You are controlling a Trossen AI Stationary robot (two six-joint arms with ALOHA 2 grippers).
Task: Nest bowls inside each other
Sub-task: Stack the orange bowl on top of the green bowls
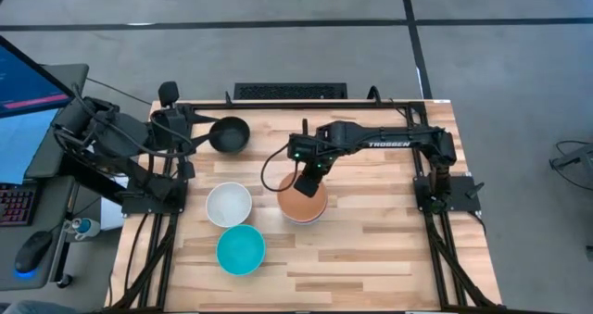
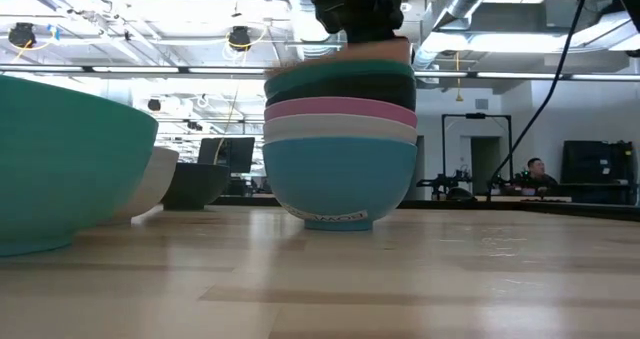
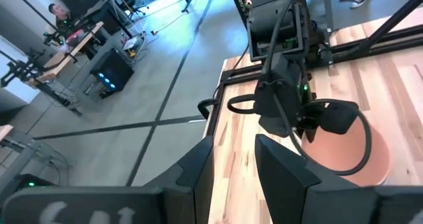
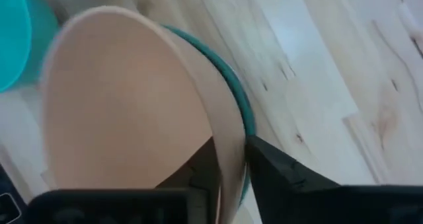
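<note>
- A cyan bowl (image 1: 241,249) lay nearest the front edge of the table (image 1: 371,258), looming large at the low view's left (only its side showed there).
- Just behind it sat a white bowl (image 1: 228,204), the two close together.
- A black bowl (image 1: 229,134) stood alone near the table's far edge, close to the left claw (image 3: 232,159).
- The stack (image 2: 340,144) stood mid-table: from the bottom cyan, white, pink, a dark band, then teal-green.
- The orange bowl (image 1: 302,204) sat on top of that stack, tilted.
- The right claw (image 4: 228,159) was opening around the orange bowl's rim, one finger inside and one outside.
- The left claw waited at the table's far-left corner, its fingers spread and holding nothing.
- A person (image 2: 535,169) sat in the room beyond.
</note>
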